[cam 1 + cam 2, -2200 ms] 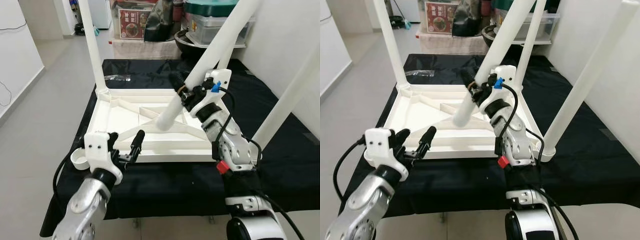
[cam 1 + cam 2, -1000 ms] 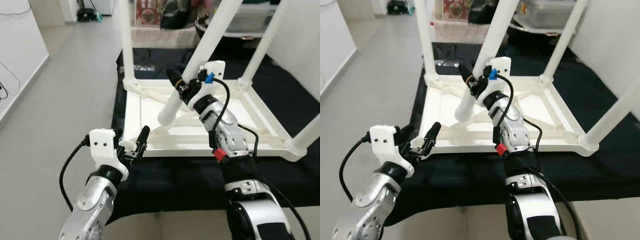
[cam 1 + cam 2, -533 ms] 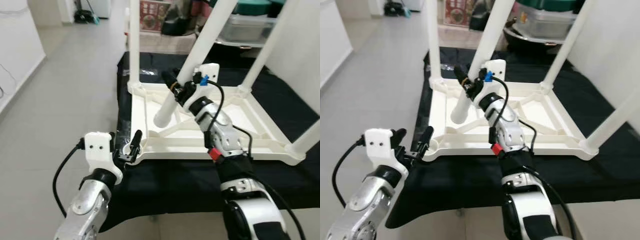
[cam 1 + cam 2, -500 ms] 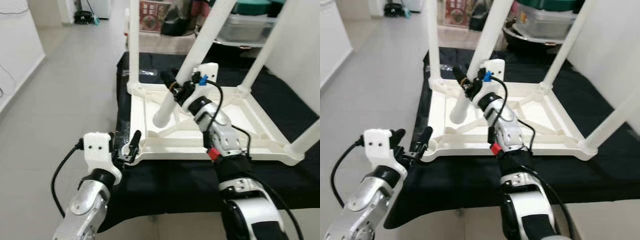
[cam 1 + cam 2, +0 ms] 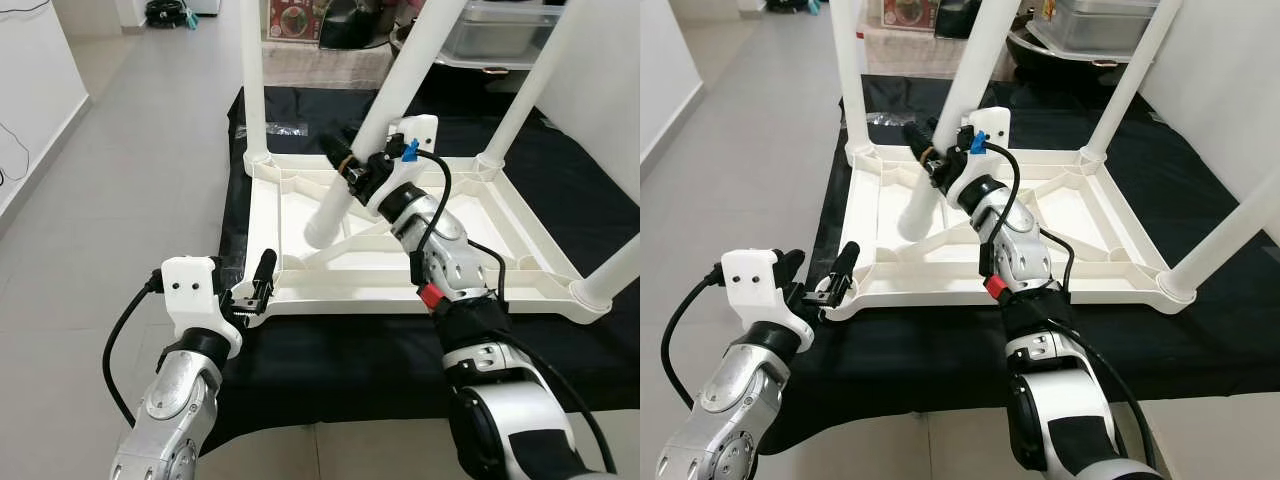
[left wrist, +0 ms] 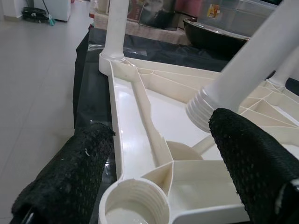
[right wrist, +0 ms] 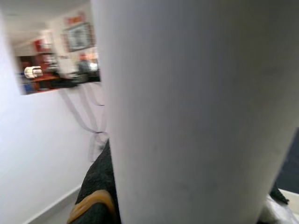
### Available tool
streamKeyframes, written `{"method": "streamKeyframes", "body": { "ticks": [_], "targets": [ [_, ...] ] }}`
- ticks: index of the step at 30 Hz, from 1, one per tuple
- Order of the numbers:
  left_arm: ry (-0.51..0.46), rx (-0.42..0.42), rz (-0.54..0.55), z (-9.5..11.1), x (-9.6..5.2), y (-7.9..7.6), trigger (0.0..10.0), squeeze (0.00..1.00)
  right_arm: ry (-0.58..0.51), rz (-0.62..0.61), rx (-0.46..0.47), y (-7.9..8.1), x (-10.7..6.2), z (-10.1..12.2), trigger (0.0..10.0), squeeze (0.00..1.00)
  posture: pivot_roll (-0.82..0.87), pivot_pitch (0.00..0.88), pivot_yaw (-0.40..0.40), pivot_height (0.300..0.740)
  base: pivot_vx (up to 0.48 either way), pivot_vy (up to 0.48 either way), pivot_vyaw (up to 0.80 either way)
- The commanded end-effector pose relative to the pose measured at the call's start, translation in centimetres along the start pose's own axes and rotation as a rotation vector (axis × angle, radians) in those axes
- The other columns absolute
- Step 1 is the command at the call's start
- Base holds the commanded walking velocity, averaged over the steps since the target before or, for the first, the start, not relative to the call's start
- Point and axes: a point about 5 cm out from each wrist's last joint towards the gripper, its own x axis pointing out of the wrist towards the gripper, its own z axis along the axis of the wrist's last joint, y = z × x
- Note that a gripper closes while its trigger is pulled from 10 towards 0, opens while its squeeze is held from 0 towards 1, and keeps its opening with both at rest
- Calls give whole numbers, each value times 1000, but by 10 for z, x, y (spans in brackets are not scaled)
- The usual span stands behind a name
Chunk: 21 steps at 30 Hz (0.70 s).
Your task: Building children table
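Observation:
A white children's table top (image 5: 400,300) lies upside down on a black-covered table. Three white legs stand screwed in: far left (image 5: 254,80), far right (image 5: 525,90) and near right (image 5: 620,270). The near-left corner has a threaded socket (image 6: 135,203) with nothing in it. My left gripper (image 5: 255,285) is open, its fingers (image 6: 65,182) on either side of that corner. My right gripper (image 5: 355,170) is shut on a loose white leg (image 5: 395,95). The leg is tilted, its threaded end (image 5: 320,225) hanging over the underside's ribs. It appears close up as a white leg (image 7: 196,107) in the right wrist view.
The black cloth (image 5: 350,360) covers the table past the top on all sides. Storage boxes and a dark pot (image 5: 490,30) stand behind the table. Open grey floor (image 5: 120,150) lies to the left. A small clear bag (image 5: 285,128) rests at the far left of the cloth.
The camera has shifted. My left gripper has moved from in front of the table top's front rim to its near-left corner socket. My right gripper keeps its hold on the tilted leg.

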Motion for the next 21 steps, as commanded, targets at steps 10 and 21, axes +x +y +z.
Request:
{"method": "streamKeyframes", "body": {
  "ticks": [10,21],
  "targets": [
    [28,-5,-8,-5,-9,-5,10000,0,0,-29,-16,-16,14,15,10000,0,47,91,-98,740,0,0,521],
    [53,-10,-11,-8,-13,-8,10000,0,-4,-99,-42,-26,14,20,10000,0,45,106,-94,740,0,0,786]
  ]
}}
